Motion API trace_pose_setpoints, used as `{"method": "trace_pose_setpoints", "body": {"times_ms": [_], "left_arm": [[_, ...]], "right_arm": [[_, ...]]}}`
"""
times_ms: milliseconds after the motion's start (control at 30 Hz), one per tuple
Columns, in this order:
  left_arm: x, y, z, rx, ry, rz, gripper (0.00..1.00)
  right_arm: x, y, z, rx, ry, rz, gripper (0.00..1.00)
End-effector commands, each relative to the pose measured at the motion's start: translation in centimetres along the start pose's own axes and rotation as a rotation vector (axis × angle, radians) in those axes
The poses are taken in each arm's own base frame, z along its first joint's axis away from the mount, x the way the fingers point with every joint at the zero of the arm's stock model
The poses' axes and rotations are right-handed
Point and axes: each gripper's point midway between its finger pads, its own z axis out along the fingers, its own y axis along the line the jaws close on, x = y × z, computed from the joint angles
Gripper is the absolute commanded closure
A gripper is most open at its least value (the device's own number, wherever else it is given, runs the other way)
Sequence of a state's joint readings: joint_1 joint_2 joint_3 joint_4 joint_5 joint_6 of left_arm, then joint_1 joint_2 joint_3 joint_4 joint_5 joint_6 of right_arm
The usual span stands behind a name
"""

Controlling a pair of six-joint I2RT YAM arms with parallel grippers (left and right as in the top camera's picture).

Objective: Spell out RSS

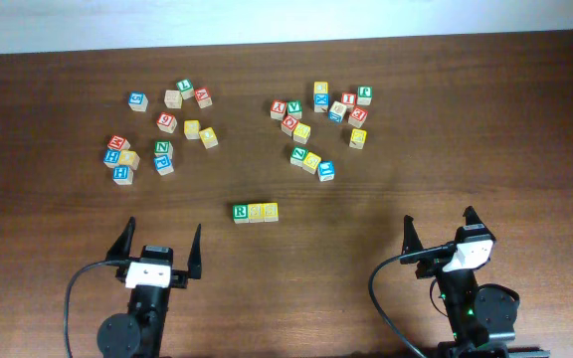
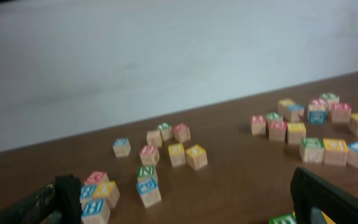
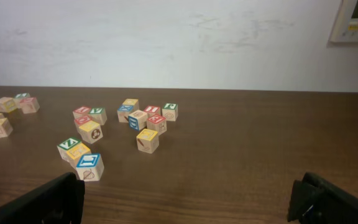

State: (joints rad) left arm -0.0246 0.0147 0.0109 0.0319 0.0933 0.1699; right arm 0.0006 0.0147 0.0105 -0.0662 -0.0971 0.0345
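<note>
The three blocks for the word sit in a short row near the middle of the table (image 1: 416, 119), closer to the robot than all the other blocks. The green R block (image 1: 240, 212) is at the left end. The middle yellow block (image 1: 256, 212) is next to it, and the end yellow block (image 1: 271, 211) is on the right. They look like they touch each other. The letters on the yellow ones are too small to read, so I cannot tell if both say S. The row looks done, or nearly done. The left gripper (image 1: 164, 239) and the right gripper (image 1: 439, 227) wait at the near edge, well apart from the row. Both have their jaws wide open and hold nothing. Farther back lie the left pile (image 1: 162, 124) and the right pile (image 1: 321, 124) of mixed blocks. The word blocks are small wooden cubes, so they are probably light and hard and will not squash. Their smooth sides may slip a bit. Since the blocks sit side by side, the best place to hold one is its front and back faces, low and in the middle, so its neighbors do not get bumped.
</note>
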Motion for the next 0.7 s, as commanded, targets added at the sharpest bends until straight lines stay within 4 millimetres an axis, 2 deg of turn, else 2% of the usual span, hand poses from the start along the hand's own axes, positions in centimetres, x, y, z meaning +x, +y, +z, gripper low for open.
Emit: {"method": "trace_pose_setpoints", "body": {"times_ms": [0,200,333,400,500,667], "left_arm": [[-1.5,0.6,-0.1,-0.028,-0.062,-0.049,0.01],[-2.8,0.9,-0.2,-0.035,-0.116,-0.058,0.01],[-2.9,1.4,-0.3,-0.065,-0.120,-0.096,0.01],[-2.1,1.4,-0.2,-0.070,-0.090,-0.099,0.01],[0.1,1.2,-0.1,-0.065,-0.002,-0.123,0.01],[1.9,0.8,-0.1,-0.058,0.073,-0.145,0.01]], "right_arm": [[0.1,-0.3,0.0,0.012,-0.001,0.011,0.02],[0.1,-0.3,0.0,0.012,-0.001,0.011,0.02],[0.1,-0.3,0.0,0.012,-0.001,0.011,0.02],[0.1,-0.3,0.0,0.012,-0.001,0.011,0.02],[0.1,-0.3,0.0,0.012,-0.001,0.011,0.02],[0.1,-0.3,0.0,0.012,-0.001,0.011,0.02]]}}
